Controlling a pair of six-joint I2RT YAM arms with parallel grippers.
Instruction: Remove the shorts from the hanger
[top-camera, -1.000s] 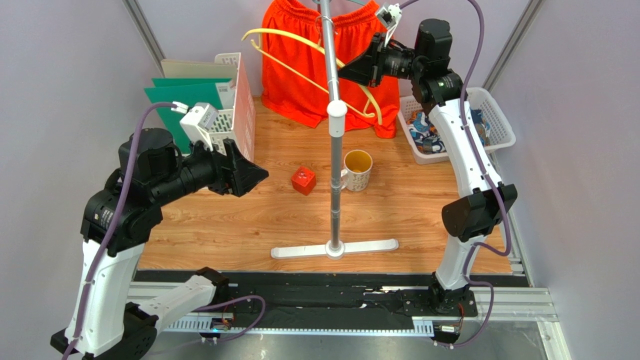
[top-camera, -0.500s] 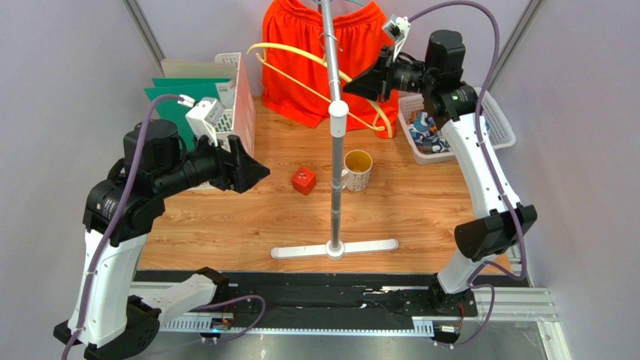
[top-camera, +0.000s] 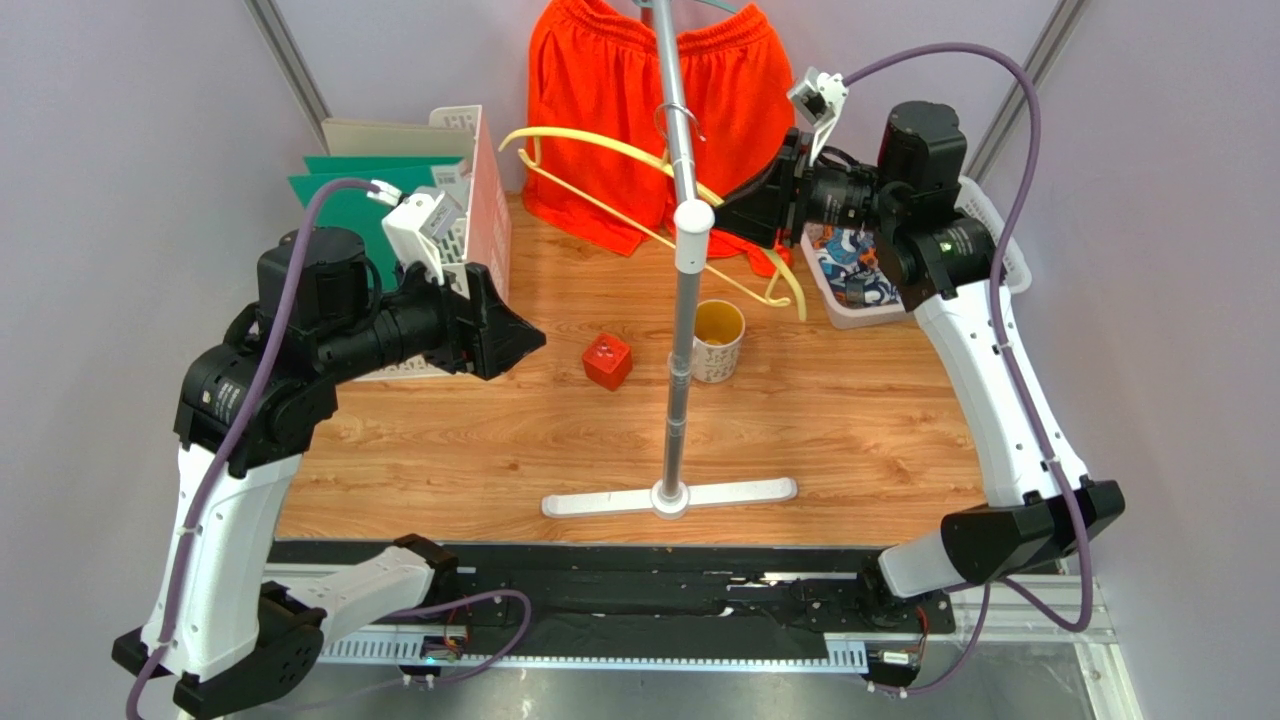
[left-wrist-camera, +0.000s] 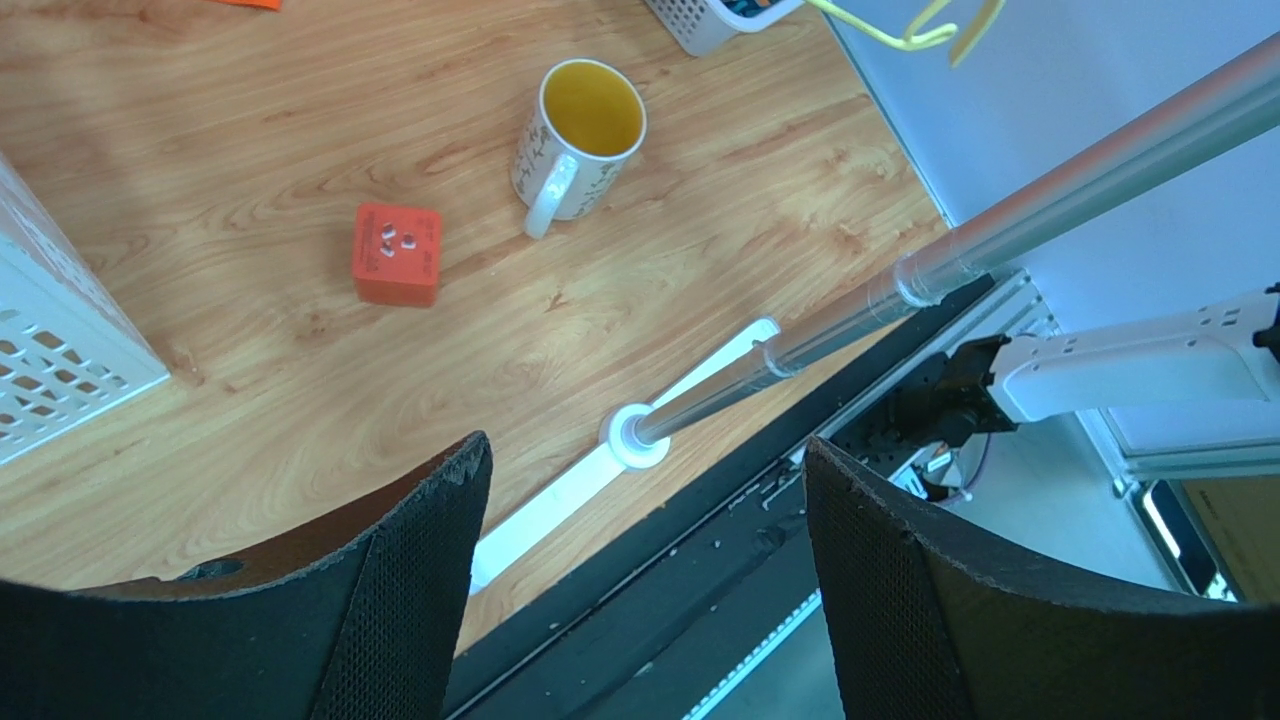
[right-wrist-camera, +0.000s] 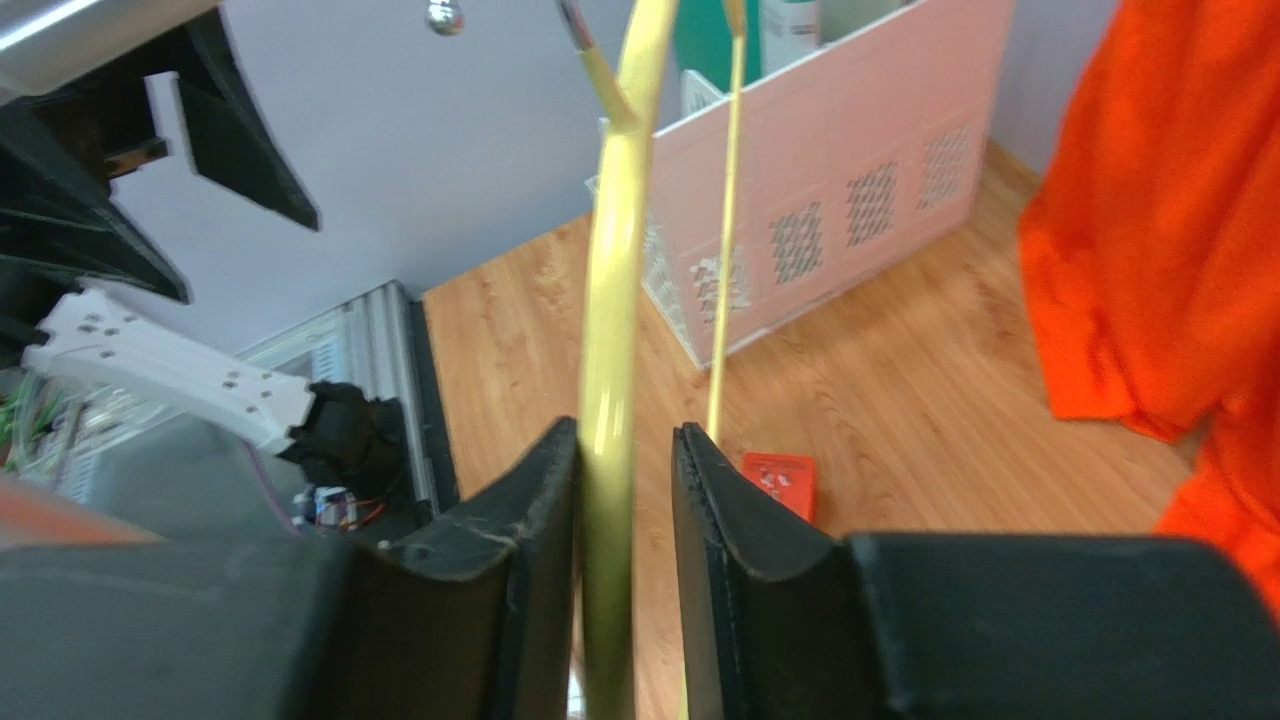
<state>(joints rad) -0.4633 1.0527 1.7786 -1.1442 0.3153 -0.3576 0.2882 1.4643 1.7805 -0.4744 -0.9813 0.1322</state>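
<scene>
The orange shorts (top-camera: 631, 105) hang from the top of the rack, behind its pole (top-camera: 684, 300); they also show in the right wrist view (right-wrist-camera: 1157, 225). A bare yellow hanger (top-camera: 601, 143) crosses behind the pole. My right gripper (top-camera: 769, 210) is opening at the hanger's bar (right-wrist-camera: 613, 300), right of the pole, with its jaws (right-wrist-camera: 624, 435) around it. The printed shorts (top-camera: 849, 263) lie in the white basket (top-camera: 1007, 248). My left gripper (top-camera: 519, 338) hovers open and empty left of the pole, and the left wrist view (left-wrist-camera: 646, 465) shows it above the rack's base.
A yellow-lined mug (top-camera: 717, 339) and a red block (top-camera: 607, 360) stand on the wooden table beside the pole. A white crate (top-camera: 466, 210) with green folders (top-camera: 353, 188) stands at the back left. The rack's white foot (top-camera: 669, 497) lies near the front edge.
My right gripper has moved toward the front, drawing the yellow hanger with it. The pole's top leans slightly right. The left arm has shifted a little.
</scene>
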